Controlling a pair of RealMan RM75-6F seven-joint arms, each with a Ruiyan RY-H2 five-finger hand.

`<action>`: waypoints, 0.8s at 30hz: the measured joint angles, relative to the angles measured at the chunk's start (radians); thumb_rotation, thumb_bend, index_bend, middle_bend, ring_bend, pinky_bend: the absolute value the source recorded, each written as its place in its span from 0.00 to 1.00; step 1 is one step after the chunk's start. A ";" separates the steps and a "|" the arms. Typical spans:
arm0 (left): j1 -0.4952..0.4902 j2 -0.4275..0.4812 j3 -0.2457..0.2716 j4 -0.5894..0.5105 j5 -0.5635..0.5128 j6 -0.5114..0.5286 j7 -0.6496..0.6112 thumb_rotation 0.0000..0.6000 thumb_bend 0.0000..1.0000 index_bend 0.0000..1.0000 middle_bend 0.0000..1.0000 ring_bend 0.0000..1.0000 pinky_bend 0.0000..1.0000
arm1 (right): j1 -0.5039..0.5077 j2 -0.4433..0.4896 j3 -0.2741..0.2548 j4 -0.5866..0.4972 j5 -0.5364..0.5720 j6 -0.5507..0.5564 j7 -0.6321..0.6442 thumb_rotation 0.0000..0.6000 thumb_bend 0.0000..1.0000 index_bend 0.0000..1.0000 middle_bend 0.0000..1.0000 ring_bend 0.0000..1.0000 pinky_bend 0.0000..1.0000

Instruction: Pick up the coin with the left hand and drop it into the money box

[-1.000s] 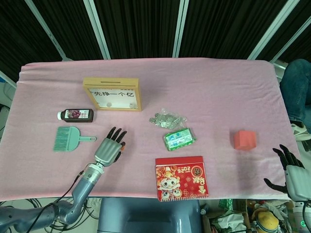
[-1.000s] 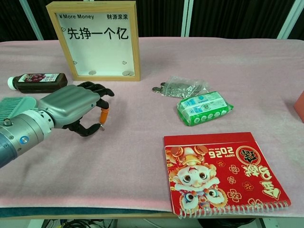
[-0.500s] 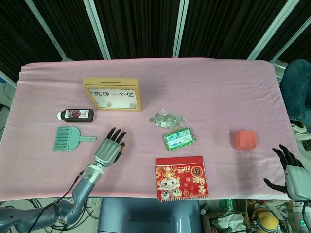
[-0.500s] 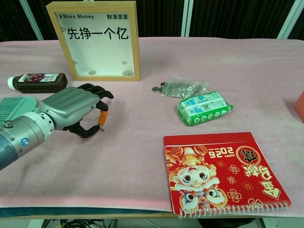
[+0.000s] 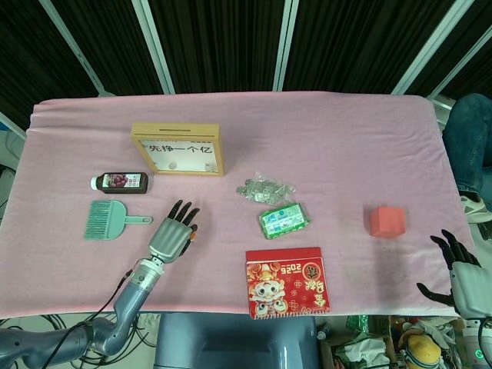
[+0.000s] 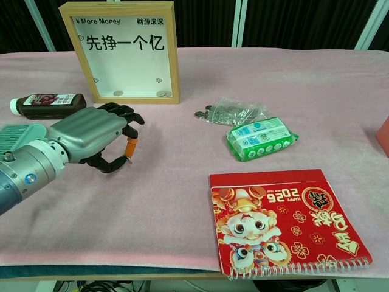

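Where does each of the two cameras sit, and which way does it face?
Head view: high above the near edge, looking down on the whole pink table; shows left hand and right hand.
Chest view: low at the near edge, facing across toward the money box; shows only the left hand.
Shared: left hand, money box, coin bag, calendar.

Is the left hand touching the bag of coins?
Apart. In the chest view, bare pink cloth lies between the left hand and the bag of coins.
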 measured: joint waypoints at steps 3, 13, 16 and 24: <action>0.002 0.011 0.000 -0.024 0.001 0.002 0.001 1.00 0.45 0.59 0.11 0.00 0.01 | -0.001 0.000 0.001 0.000 0.002 0.003 -0.001 1.00 0.08 0.16 0.03 0.11 0.20; 0.007 0.146 -0.027 -0.273 0.035 0.080 0.101 1.00 0.46 0.60 0.13 0.00 0.02 | -0.003 0.000 0.003 0.000 0.002 0.008 -0.001 1.00 0.08 0.16 0.03 0.11 0.20; 0.006 0.222 -0.056 -0.384 0.034 0.105 0.158 1.00 0.46 0.61 0.14 0.00 0.03 | -0.005 0.001 0.002 -0.002 -0.001 0.013 -0.002 1.00 0.08 0.16 0.03 0.11 0.20; -0.029 0.436 -0.206 -0.617 -0.160 0.100 0.276 1.00 0.46 0.61 0.14 0.00 0.03 | -0.008 0.001 0.000 -0.013 -0.005 0.021 -0.013 1.00 0.08 0.16 0.03 0.11 0.20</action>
